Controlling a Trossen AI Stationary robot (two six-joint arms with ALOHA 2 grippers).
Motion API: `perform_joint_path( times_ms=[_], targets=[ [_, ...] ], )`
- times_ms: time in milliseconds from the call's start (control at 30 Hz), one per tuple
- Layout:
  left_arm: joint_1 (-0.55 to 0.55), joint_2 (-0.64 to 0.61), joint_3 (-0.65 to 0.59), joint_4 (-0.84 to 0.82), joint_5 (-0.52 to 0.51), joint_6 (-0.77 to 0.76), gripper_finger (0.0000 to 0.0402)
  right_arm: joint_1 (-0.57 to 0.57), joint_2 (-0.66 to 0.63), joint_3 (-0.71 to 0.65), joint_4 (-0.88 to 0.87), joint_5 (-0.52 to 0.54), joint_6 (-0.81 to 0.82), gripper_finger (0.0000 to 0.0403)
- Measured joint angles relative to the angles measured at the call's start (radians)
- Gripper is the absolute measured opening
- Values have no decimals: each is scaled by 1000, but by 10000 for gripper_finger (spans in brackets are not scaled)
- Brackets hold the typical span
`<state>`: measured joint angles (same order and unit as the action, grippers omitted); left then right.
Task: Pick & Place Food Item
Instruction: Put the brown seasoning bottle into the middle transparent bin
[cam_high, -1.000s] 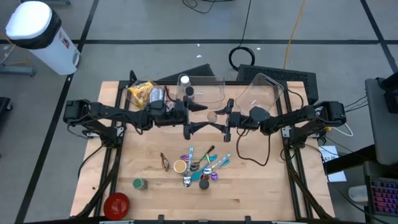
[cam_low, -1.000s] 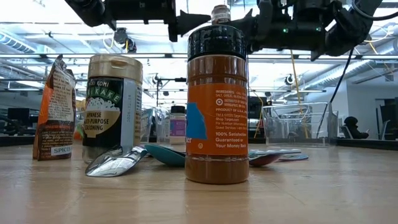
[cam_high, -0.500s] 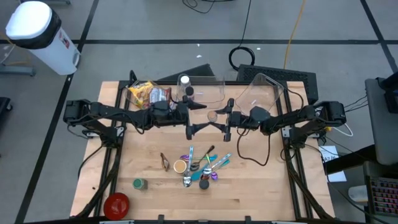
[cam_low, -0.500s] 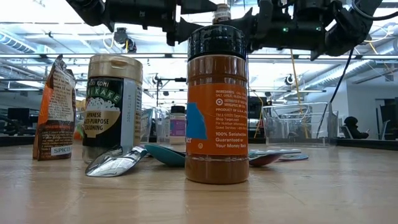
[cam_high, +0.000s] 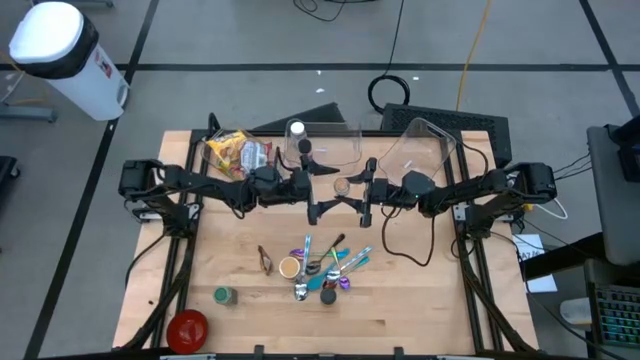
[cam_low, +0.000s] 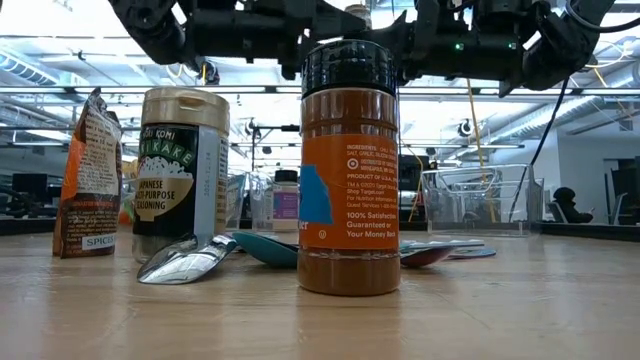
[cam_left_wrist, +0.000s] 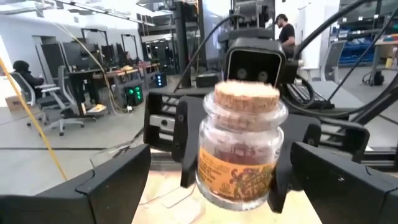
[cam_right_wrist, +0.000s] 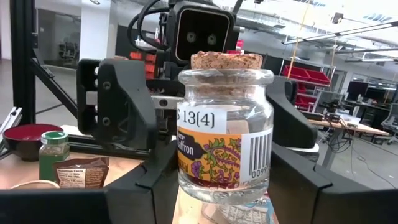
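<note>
The right gripper (cam_high: 352, 192) clamps an upright corked jar (cam_right_wrist: 224, 127); the left gripper (cam_high: 322, 204), fingers spread apart, faces it from the opposite side.

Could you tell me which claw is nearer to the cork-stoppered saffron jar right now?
Right. The right claw is shut on the saffron jar, holding it in the air above the table. The left claw faces it, open, one finger on either side of the jar, not gripping.
</note>
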<state>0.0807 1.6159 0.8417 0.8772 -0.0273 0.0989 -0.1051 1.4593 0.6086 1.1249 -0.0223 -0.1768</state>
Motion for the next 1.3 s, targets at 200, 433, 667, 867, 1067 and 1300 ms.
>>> perform_joint_path(
  times_ms=[200, 433, 667, 867, 1067, 1300],
  targets=[
    [2, 2, 0, 1, 1, 11, 395, 0, 0, 0, -4, 0, 0, 190],
    [3, 2, 0, 12, 44, 11, 395, 0, 0, 0, -1, 0, 0, 184],
    [6, 2, 0, 18, 71, 12, 395, 0, 0, 0, -8, 0, 1, 190],
    [20, 2, 1, 18, 71, 1, 394, 0, 0, 0, -7, 0, 1, 184],
    [22, 2, 1, 17, 71, 1, 394, 0, 0, 0, -7, 0, 1, 190],
    [22, 2, 1, 11, 71, 1, 313, 0, 0, 0, -8, 0, 1, 185]
  ],
)
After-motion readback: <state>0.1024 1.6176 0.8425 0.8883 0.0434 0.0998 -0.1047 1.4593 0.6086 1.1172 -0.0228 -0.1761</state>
